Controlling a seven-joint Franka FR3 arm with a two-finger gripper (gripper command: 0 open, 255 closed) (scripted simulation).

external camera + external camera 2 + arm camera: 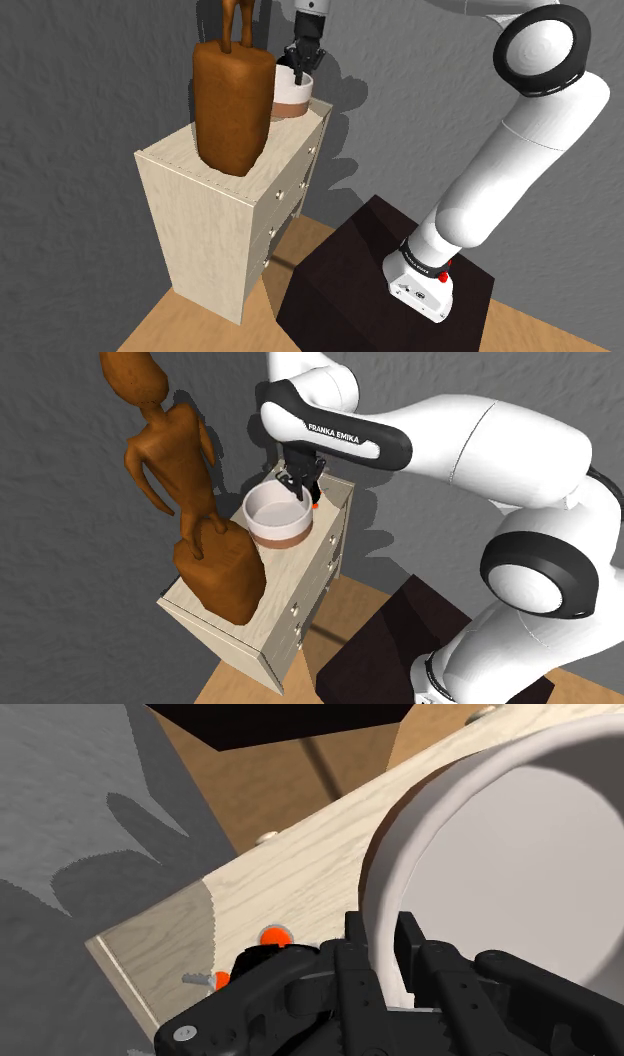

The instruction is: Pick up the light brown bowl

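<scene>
Claw (382, 942) tight on the rim of the white bowl (520, 854); bowl upright, mouth upward, atop the pale dresser (195, 230)

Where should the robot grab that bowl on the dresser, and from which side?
By its thin side wall at the rim, coming straight down from above. The bowl sits upright and open and looks too wide to span, so one finger goes inside and one outside, as the gripper does now. The tall brown statue crowds the other side.
</scene>
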